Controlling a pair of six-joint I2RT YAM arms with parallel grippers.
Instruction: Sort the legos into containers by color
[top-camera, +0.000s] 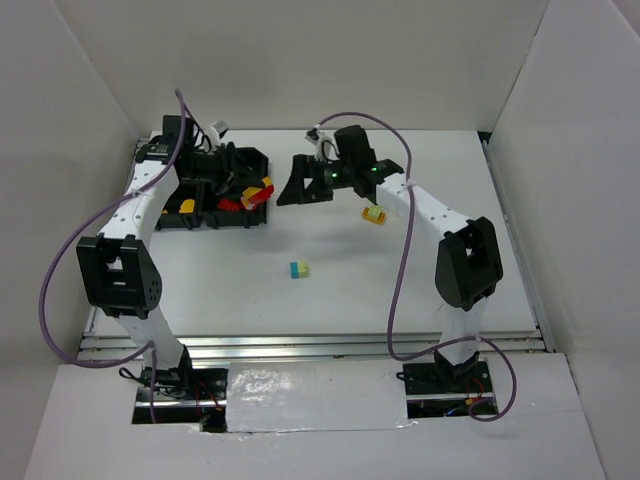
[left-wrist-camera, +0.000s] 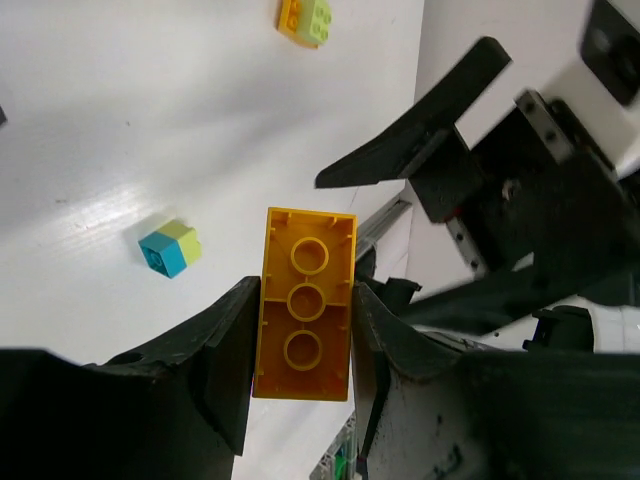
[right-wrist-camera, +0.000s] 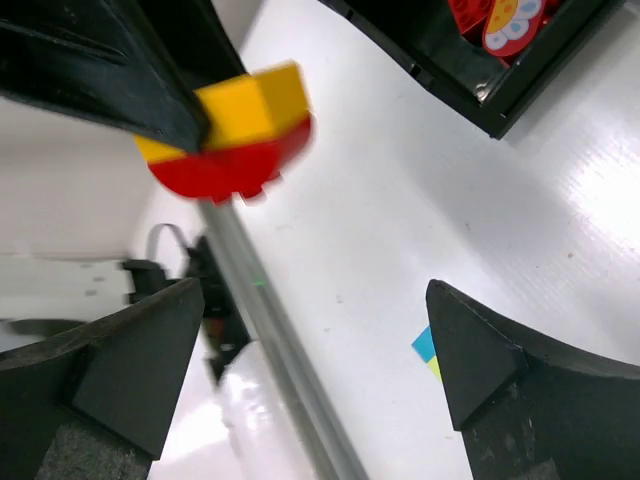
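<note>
Left gripper (left-wrist-camera: 307, 295) clamps the yellow-and-red brick (left-wrist-camera: 305, 325), right gripper (right-wrist-camera: 312, 295) stands wide and empty beside it; next I should swing it over its matching compartment of the black tray (right-wrist-camera: 505, 115).

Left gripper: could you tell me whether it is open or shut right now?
The left gripper is shut on the yellow brick: the left wrist view shows both fingers pressed against its long sides.
</note>
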